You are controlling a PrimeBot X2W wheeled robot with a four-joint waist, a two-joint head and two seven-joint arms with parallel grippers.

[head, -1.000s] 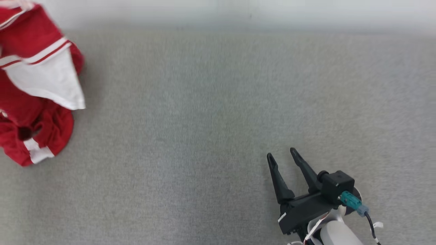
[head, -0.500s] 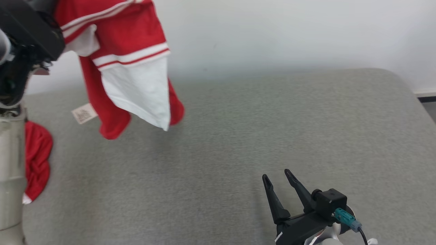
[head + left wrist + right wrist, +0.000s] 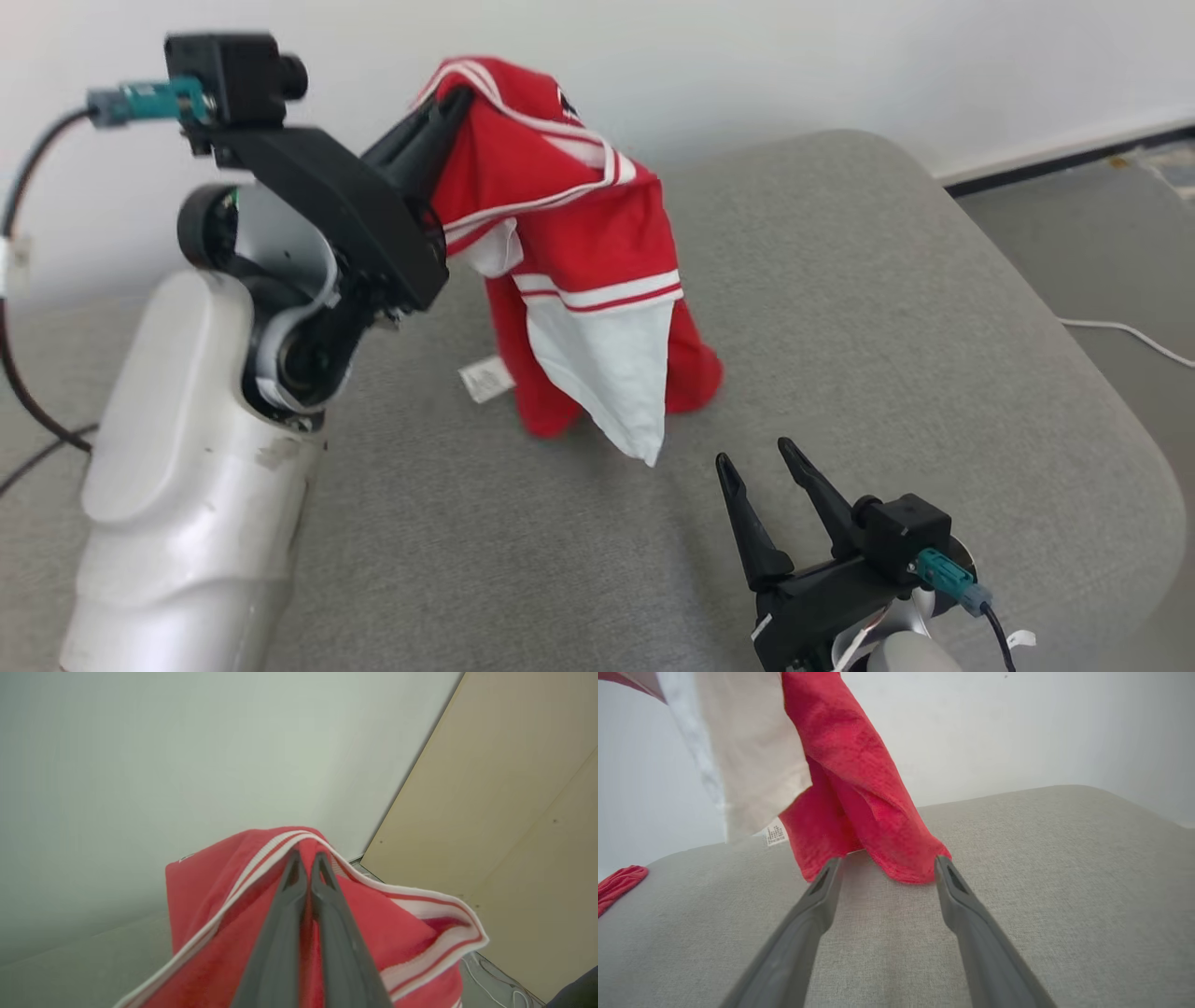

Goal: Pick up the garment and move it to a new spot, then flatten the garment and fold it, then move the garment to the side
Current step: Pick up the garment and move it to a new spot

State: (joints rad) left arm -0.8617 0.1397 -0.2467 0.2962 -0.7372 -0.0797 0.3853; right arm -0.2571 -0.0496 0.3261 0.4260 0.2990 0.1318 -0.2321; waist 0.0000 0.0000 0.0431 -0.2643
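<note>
The garment point(image 3: 569, 252) is red with white stripes and a white panel. It hangs in the air from my left gripper point(image 3: 456, 101), which is shut on its striped edge point(image 3: 306, 856). Its lower folds point(image 3: 878, 830) trail down to the grey padded surface point(image 3: 840, 308). My right gripper point(image 3: 754, 457) stands open low at the front right, just short of the hanging cloth, nothing between its fingers point(image 3: 817, 896). A white care label point(image 3: 485, 380) dangles under the garment.
The grey surface has a rounded edge at the right, with floor and a white cable point(image 3: 1120, 331) beyond it. A white wall stands behind. Another bit of red cloth point(image 3: 619, 882) lies at the far left of the right wrist view.
The head camera has swung, so the whole picture shifted. My left arm has come into view, and the garment hangs nearer the right gripper. The right gripper stays open.
</note>
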